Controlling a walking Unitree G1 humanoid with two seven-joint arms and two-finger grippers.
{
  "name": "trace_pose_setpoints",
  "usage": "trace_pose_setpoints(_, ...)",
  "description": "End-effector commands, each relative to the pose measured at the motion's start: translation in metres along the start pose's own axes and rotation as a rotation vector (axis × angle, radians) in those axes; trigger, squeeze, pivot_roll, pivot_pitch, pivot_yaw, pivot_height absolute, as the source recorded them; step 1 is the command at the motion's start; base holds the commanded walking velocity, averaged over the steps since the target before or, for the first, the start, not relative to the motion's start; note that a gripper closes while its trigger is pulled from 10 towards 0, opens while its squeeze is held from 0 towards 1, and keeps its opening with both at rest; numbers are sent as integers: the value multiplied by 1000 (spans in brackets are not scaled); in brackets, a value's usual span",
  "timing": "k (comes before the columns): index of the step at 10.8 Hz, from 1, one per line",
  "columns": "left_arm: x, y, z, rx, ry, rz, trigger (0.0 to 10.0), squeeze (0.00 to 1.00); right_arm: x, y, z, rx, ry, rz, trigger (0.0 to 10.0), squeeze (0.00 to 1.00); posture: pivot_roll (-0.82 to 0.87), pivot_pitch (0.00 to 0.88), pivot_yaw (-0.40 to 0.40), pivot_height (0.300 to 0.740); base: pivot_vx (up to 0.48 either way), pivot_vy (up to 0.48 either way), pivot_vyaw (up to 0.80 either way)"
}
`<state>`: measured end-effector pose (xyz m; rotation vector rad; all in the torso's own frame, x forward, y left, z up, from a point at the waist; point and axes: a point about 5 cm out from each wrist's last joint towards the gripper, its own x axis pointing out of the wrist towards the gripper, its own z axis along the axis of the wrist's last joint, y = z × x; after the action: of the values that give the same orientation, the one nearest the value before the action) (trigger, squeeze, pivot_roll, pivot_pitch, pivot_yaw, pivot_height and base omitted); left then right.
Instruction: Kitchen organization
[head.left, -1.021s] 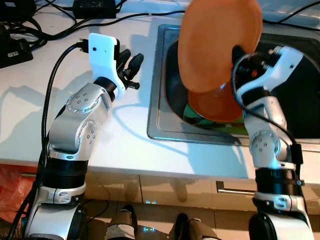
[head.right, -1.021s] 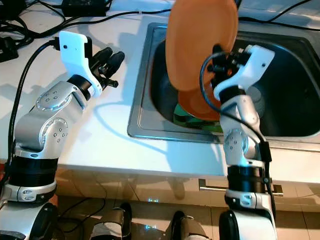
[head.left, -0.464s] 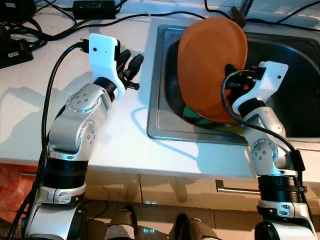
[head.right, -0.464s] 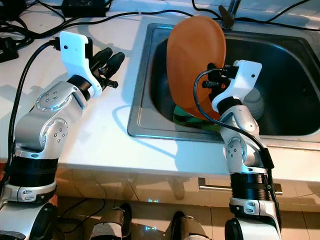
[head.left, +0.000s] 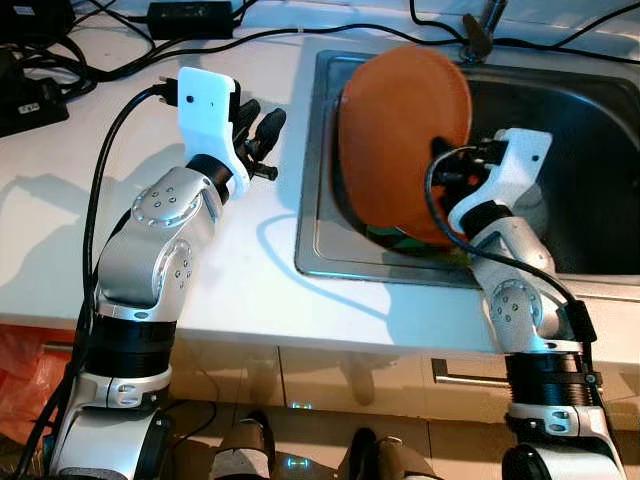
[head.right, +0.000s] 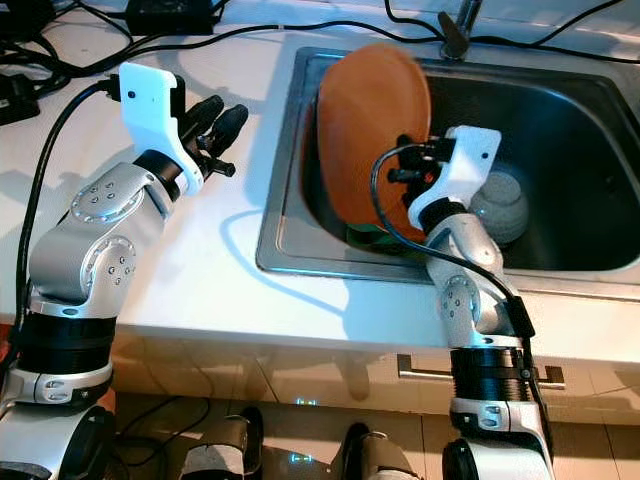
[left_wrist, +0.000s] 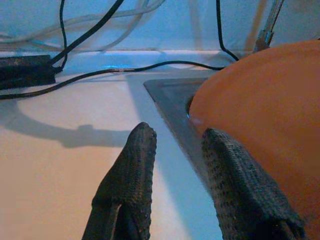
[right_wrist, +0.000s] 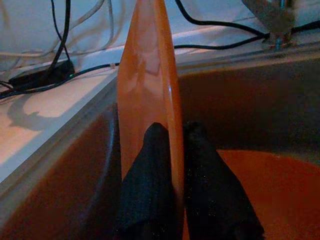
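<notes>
Right wrist view: my right fingers (right_wrist: 172, 165) are pinched tight on the rim of an orange plate (right_wrist: 147, 85), one finger on each face, and the plate stands on edge above the sink (right_wrist: 240, 107). From the head, that plate (head.left: 400, 135) sits over the sink's left half, at about one o'clock from me, tilted nearly upright, with my right arm (head.left: 495, 215) reaching in from the near right. Under it lies a second orange dish (right_wrist: 260, 180) on something green (head.right: 365, 238), and a pale bowl (head.right: 500, 208) rests upturned at three o'clock from the plate. My left fingers (head.left: 262, 135) hover over the white desk (head.left: 60, 230) at eleven o'clock, just beside the sink's left rim, parted a little and holding nothing. Black cables (head.left: 130, 55) run along the desk's far edge.
</notes>
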<state>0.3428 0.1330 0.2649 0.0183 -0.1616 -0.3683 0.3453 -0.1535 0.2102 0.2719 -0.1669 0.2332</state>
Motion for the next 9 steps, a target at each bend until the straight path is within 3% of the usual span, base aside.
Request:
trace_pose_setpoints(1, -2, -1, -2, 1, 8, -9, 10000, 0, -2, -3, 1, -1, 0, -5, 10000, 0, 133, 215, -34, 740, 0, 0, 0)
trace_pose_setpoints(2, -2, -2, -2, 0, 8, -9, 10000, 0, -2, -2, -2, -3, 8, -8, 10000, 722, 135, 215, -35, 740, 0, 0, 0)
trace_pose_setpoints(3, -2, -2, -2, -1, 9, -8, 10000, 0, -2, -1, -3, 3, 13, -7, 10000, 761, 136, 216, -34, 740, 0, 0, 0)
trace_pose_setpoints(5, -2, -1, -3, 0, 12, -7, 10000, 0, -2, 0, -4, 5, 18, -9, 10000, 725, 136, 216, -35, 740, 0, 0, 0)
trace_pose_setpoints(6, -2, -1, -3, -1, 12, -6, 10000, 0, -2, 0, -4, 6, 18, -10, 10000, 180, 136, 217, -36, 740, 0, 0, 0)
trace_pose_setpoints(7, -2, -1, -3, -3, 11, -2, 10000, 0, -1, -1, -2, 8, 4, -19, 10000, 0, 135, 216, -35, 740, 0, 0, 0)
trace_pose_setpoints(9, -2, -1, -4, -19, -7, 7, 10000, 0, 0, 0, 6, 16, -45, -20, 10000, 0, 132, 215, -34, 740, 0, 0, 0)
